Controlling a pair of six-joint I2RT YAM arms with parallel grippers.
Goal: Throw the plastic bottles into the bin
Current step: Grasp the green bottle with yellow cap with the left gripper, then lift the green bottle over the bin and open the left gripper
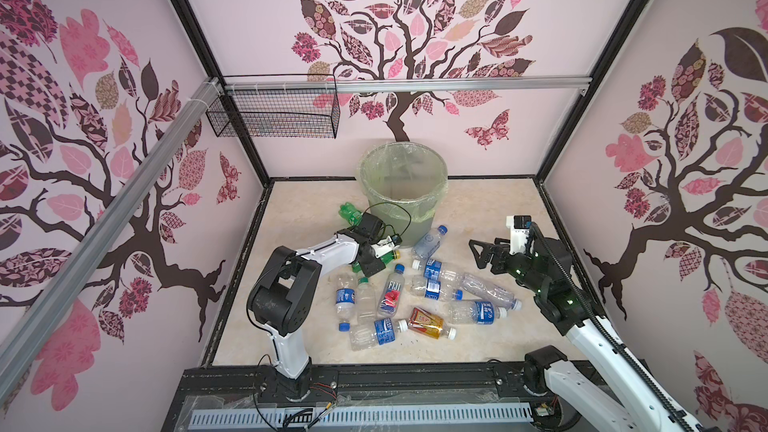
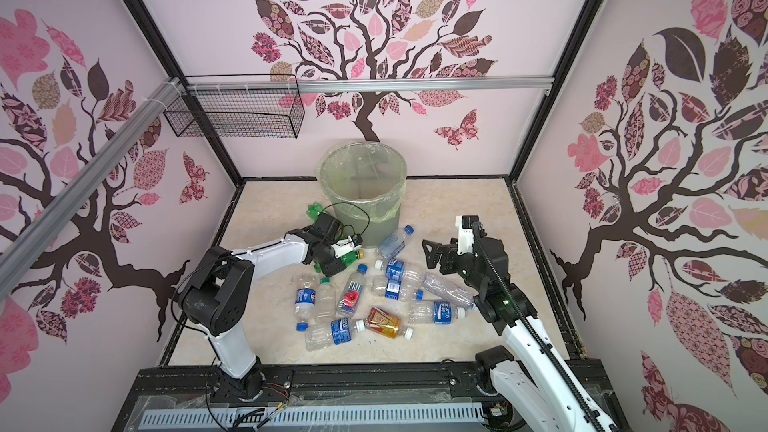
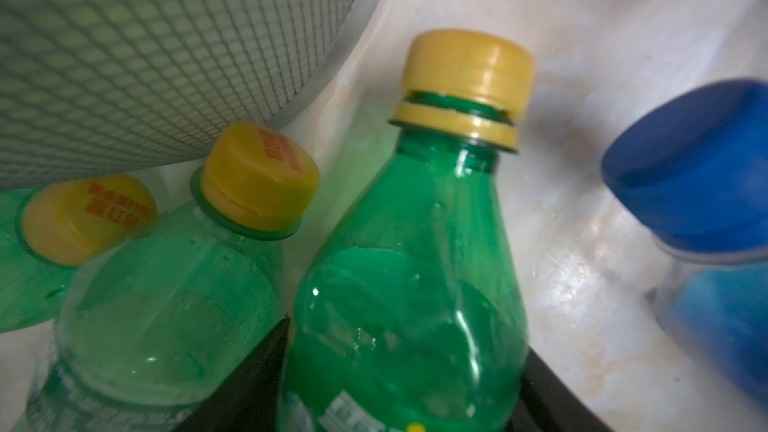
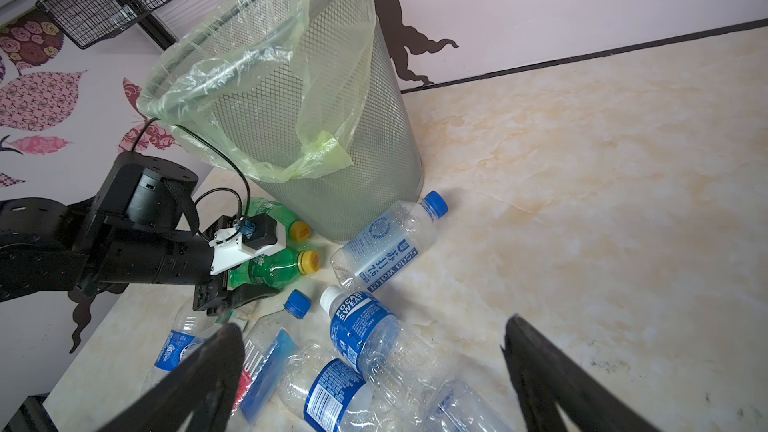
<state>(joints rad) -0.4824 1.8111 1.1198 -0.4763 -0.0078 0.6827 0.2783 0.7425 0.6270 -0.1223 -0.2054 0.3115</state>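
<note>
My left gripper (image 1: 376, 263) straddles the green bottle (image 3: 411, 268) lying on the desk (image 1: 478, 210) at the foot of the bin (image 1: 399, 226), cap pointing away from my wrist (whether it pinches I cannot tell), while my wide-spread right gripper (image 4: 374, 322) hangs farther from the bin.

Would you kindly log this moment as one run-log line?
left gripper: around green bottle, grip unconfirmed | right gripper: open, empty, near Pocari Sweat bottle | bin: upright, lined
</note>
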